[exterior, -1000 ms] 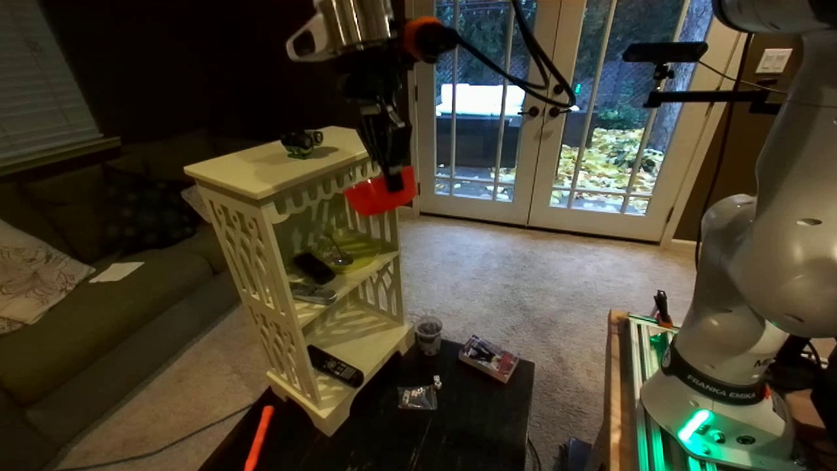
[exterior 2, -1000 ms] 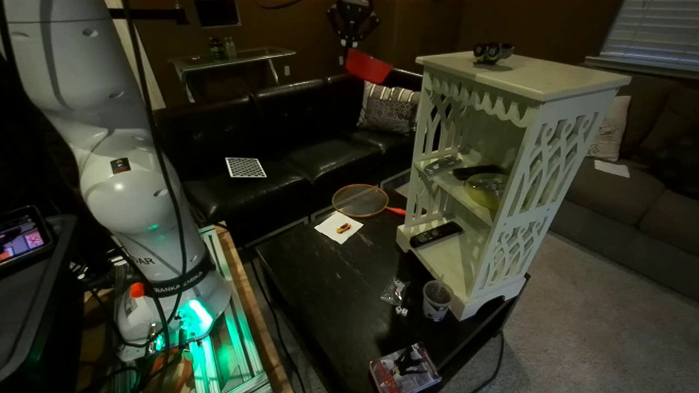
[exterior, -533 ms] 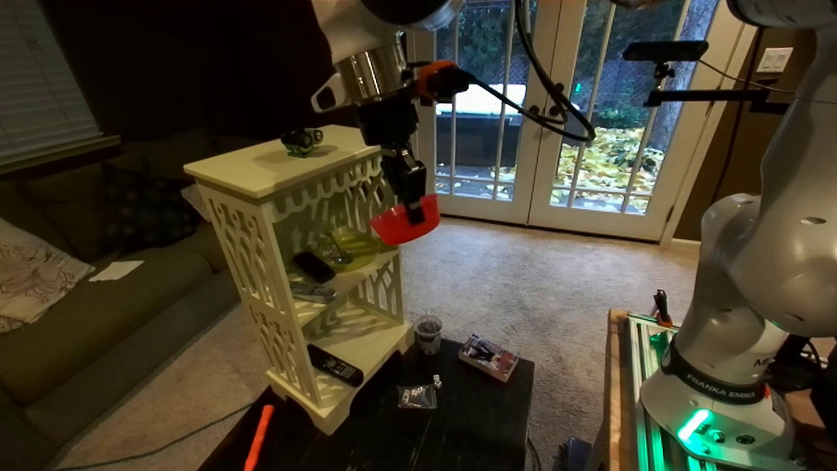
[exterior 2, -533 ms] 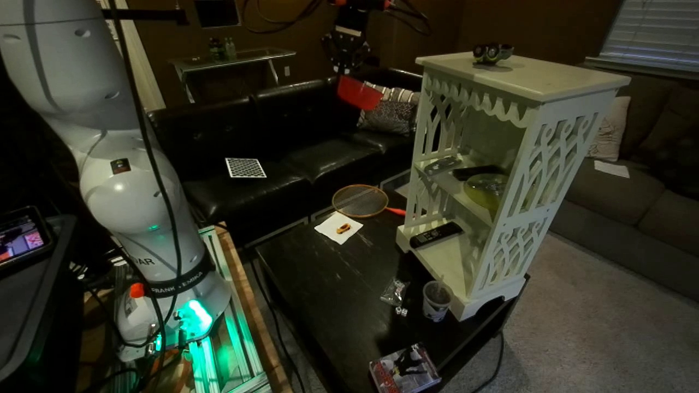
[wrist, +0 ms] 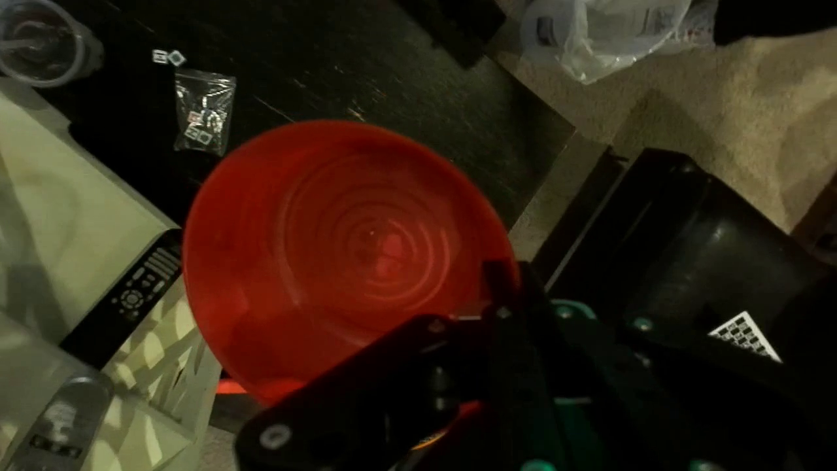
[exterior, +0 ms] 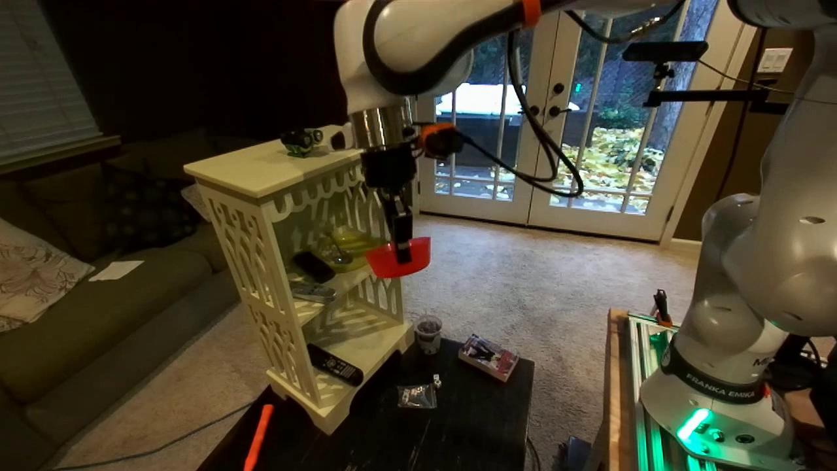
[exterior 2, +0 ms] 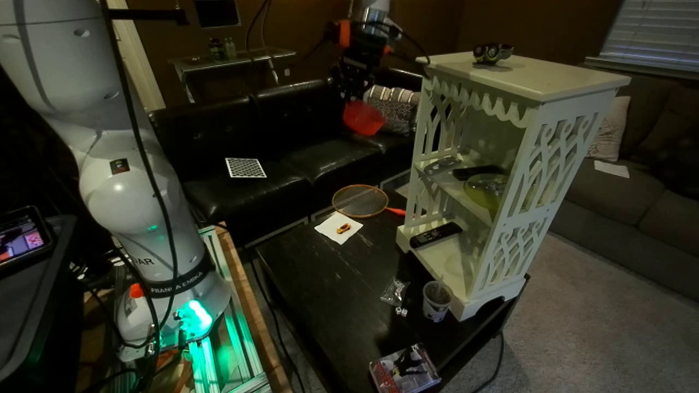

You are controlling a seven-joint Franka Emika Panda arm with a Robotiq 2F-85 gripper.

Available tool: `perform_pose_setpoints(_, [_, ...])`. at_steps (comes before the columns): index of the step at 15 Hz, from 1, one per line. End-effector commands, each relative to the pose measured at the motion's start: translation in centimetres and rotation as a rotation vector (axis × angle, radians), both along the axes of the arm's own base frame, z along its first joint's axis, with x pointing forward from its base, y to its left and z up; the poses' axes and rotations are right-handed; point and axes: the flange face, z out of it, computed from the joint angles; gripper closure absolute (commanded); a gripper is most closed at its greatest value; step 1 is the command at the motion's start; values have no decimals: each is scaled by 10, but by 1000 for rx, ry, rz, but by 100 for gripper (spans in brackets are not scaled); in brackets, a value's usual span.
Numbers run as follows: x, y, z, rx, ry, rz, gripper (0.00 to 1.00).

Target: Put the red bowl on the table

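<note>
The red bowl (exterior: 380,263) hangs in the air in front of the cream shelf stand, nearly level with a slight tilt. It also shows in an exterior view (exterior 2: 364,118), against the black sofa. My gripper (exterior: 403,254) points down and is shut on the bowl's rim. In the wrist view the fingertips of the gripper (wrist: 513,265) pinch the rim, one inside and one outside. The bowl (wrist: 366,209) looks empty there. The low black table (exterior 2: 322,289) is below the bowl, well apart from it; part of it shows in the wrist view (wrist: 314,59).
The tall cream shelf stand (exterior: 239,229) stands on the table, close beside the bowl. On the table are a plastic cup (exterior 2: 437,300), a box (exterior 2: 405,368), a small bag (exterior 2: 394,292), a racket (exterior 2: 360,201) and a white paper (exterior 2: 327,229) with a yellow toy.
My gripper has come down with the red bowl in it, from near the stand's top to about its middle shelf. The bowl hangs more level than before. The things on the table have not moved.
</note>
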Motion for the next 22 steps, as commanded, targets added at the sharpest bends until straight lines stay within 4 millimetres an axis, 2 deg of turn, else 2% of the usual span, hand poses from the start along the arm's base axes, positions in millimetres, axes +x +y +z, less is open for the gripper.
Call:
perform_pose_setpoints(1, [-30, -21, -70, 87, -14, -184, 99])
perform_pose_setpoints(4, [-63, -32, -119, 66, -35, -332, 99])
perform_pose_setpoints(6, [-91, -36, -164, 6, -20, -426, 99])
perform_pose_setpoints(9, [-127, -35, -235, -65, 90, -558, 99])
perform_pose_setpoints(10, [-135, -34, -249, -70, 135, -578, 99])
perform_pose_setpoints(11, [-121, -39, -226, -62, 89, -510, 97])
perform_pose_setpoints(13, [-136, -39, -249, -82, 135, -538, 97])
perform_pose_setpoints(17, [-136, -39, -253, -83, 142, -551, 99])
perform_pose_setpoints(18, [-131, -39, -260, -81, 128, -575, 99])
perform_pose_setpoints(21, [-122, -36, -320, -83, 72, -640, 99])
perform_pose_setpoints(22, [-123, -33, -333, -79, 67, -647, 99])
